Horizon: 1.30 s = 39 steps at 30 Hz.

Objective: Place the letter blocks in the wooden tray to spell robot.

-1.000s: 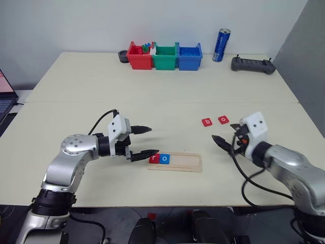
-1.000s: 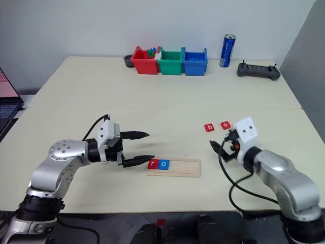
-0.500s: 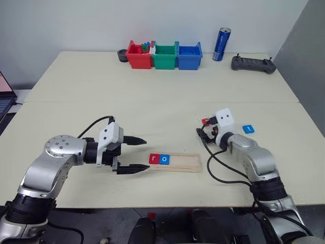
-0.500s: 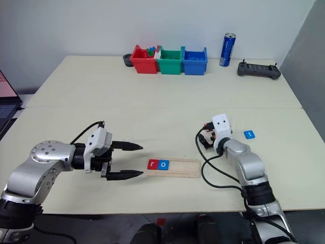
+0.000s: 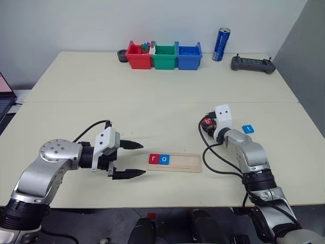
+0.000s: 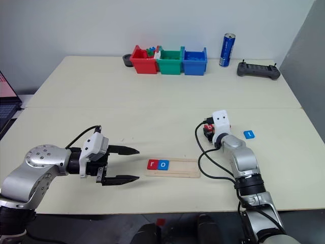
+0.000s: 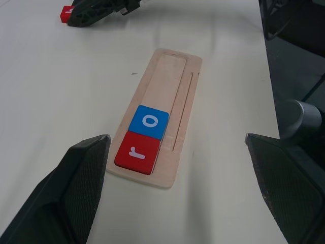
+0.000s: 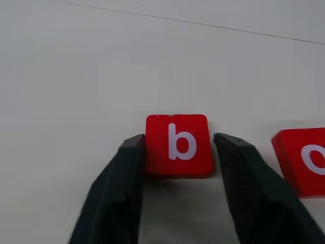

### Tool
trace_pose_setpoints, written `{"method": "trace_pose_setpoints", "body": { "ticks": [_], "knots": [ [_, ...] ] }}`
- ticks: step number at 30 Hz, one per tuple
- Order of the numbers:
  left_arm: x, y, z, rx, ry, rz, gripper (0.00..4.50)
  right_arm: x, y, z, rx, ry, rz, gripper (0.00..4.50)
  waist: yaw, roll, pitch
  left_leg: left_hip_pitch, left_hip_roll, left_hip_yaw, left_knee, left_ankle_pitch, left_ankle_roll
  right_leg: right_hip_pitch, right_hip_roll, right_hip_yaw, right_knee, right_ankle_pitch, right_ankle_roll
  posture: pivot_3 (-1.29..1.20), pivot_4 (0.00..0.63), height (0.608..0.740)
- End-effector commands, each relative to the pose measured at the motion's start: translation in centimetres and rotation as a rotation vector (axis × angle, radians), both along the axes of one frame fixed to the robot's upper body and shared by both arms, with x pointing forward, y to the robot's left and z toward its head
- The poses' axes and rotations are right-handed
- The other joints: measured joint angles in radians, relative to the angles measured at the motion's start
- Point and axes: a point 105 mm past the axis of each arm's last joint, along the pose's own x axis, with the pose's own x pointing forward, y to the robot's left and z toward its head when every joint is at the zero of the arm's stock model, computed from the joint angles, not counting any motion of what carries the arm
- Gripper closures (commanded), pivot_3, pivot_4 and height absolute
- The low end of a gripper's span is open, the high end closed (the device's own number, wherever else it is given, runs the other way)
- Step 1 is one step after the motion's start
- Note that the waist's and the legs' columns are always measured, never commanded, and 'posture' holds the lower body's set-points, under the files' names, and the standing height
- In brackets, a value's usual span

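Left wrist view first: my left gripper [image 5: 133,159] hovers with its two black fingers [image 7: 76,183] spread wide apart, holding nothing. Just beyond the fingertips lies the wooden tray [image 7: 177,76] on the bench [image 5: 152,101]. Two of the letter blocks sit at the tray's near end: a red "r" block [image 7: 137,152] closest to the fingers, and a blue "o" block [image 7: 148,122] touching it on the far side. The remaining slot is bare wood.

Moving right, my right gripper [image 8: 177,152] is low at the bench. In the right wrist view its fingers flank a red "b" block [image 8: 177,144] lying flat; they look pressed against its two sides, though I cannot tell how firmly. Just beside one finger lies another red block [image 8: 304,160]. Farther right, clear of the fingers, rests a blue block [image 5: 247,129].
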Motion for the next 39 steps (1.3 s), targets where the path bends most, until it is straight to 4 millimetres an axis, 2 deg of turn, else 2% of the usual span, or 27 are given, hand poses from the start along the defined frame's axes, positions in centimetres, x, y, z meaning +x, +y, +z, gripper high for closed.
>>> {"method": "trace_pose_setpoints", "body": {
  "ticks": [1,3,5,8,12,16,19,26,27,30,33,34,36,39],
  "knots": [
    [-0.2,0.2,0.6,-0.012,-0.049,-0.008,0.00,-0.4,-0.1,0.3,0.010,-0.016,-0.005,3.06,-0.001,0.000,0.000,0.000,0.000,0.000,0.000,0.000,0.000,0.000,0.000,0.000,0.000,0.000,0.000,0.00,0.150,0.740],
    [-0.4,0.4,0.3,-0.015,-0.050,-0.012,0.00,-1.1,-0.1,1.6,0.016,-0.059,-0.003,3.06,-0.001,0.000,0.000,0.000,0.000,0.000,0.000,0.000,0.000,0.000,0.000,0.000,0.000,0.000,0.000,0.00,0.150,0.740],
    [-0.7,0.6,0.1,-0.018,-0.048,-0.020,0.00,-2.8,-0.3,3.0,0.014,-0.102,0.005,3.06,0.001,0.001,0.000,-0.001,0.000,-0.001,-0.001,0.000,0.000,-0.001,0.000,0.000,0.000,0.000,0.000,0.00,0.150,0.740],
    [-1.1,0.9,-0.3,-0.018,-0.043,-0.032,0.00,-6.6,-0.4,3.9,0.006,-0.121,0.012,3.06,0.005,0.001,0.000,-0.004,0.000,-0.001,-0.001,0.000,0.000,-0.003,0.000,-0.001,0.000,0.000,0.000,0.00,0.150,0.740],
    [-1.3,1.0,-0.6,-0.023,-0.038,-0.041,0.00,-11.5,-0.6,2.8,0.005,-0.064,-0.053,3.06,0.009,0.001,0.000,-0.006,0.000,-0.002,0.000,0.000,0.000,-0.004,0.000,-0.002,0.000,0.000,0.000,0.00,0.150,0.740],
    [-1.4,1.1,-1.0,-0.019,-0.028,-0.063,0.00,-14.4,-0.7,1.4,0.038,0.007,-0.152,3.06,0.007,0.001,0.000,-0.005,0.000,-0.001,0.000,0.000,0.000,-0.005,0.000,-0.001,0.000,-0.002,0.002,0.00,0.150,0.740],
    [-1.5,0.8,-1.1,-0.025,-0.027,-0.076,0.00,-14.9,-0.6,0.3,0.060,0.050,-0.197,3.06,0.006,0.001,0.000,-0.003,0.000,0.000,0.001,0.000,-0.001,-0.004,0.000,0.000,0.000,-0.004,0.005,0.00,0.150,0.740],
    [-1.2,0.5,-0.7,-0.021,-0.040,-0.094,0.00,-14.5,-0.8,-0.9,0.152,0.087,-0.264,3.06,0.006,0.001,0.000,-0.003,0.001,0.000,0.000,0.000,-0.001,-0.003,0.000,0.000,0.000,-0.004,0.005,0.00,0.150,0.740],
    [-1.2,0.5,-0.7,-0.020,-0.041,-0.095,0.00,-14.4,-0.8,-0.9,0.165,0.082,-0.267,2.31,0.006,0.001,0.000,-0.003,0.001,0.000,0.000,0.000,-0.001,-0.003,0.000,0.000,0.000,-0.004,0.005,0.00,0.150,0.740],
    [-1.2,0.5,-0.8,-0.017,-0.042,-0.093,0.00,-14.0,-0.9,0.1,0.187,0.038,-0.269,1.33,0.006,0.001,0.000,-0.003,0.001,0.000,0.000,0.000,-0.001,-0.003,0.000,0.000,0.000,-0.004,0.005,0.00,0.150,0.740],
    [-1.2,0.6,-1.2,-0.015,-0.044,-0.086,0.00,-13.5,-1.3,1.9,0.190,-0.032,-0.254,0.21,0.006,0.001,0.000,-0.003,0.001,0.000,0.000,0.000,-0.001,-0.003,0.000,0.000,0.000,-0.004,0.005,0.00,0.150,0.740],
    [-1.2,0.6,-1.2,-0.015,-0.045,-0.085,0.00,-13.4,-1.5,2.3,0.183,-0.047,-0.249,0.02,0.006,0.001,0.000,-0.003,0.001,0.000,0.000,0.000,-0.001,-0.003,0.000,0.000,0.000,-0.004,0.005,0.00,0.150,0.740],
    [-1.1,0.7,-1.3,-0.018,-0.051,-0.078,0.00,-13.1,-1.5,3.5,0.144,-0.084,-0.143,0.02,0.006,0.001,0.000,-0.003,0.001,0.000,0.000,0.000,-0.001,-0.003,0.000,0.000,0.000,-0.004,0.005,0.00,0.150,0.740],
    [-1.1,0.7,-1.6,-0.023,-0.053,-0.078,0.00,-12.8,-1.5,4.4,0.016,-0.097,0.131,0.02,0.006,0.001,0.000,-0.003,0.000,0.001,0.000,0.000,0.000,-0.003,0.000,0.000,-0.001,-0.004,0.005,0.00,0.150,0.740]
  ]
}}
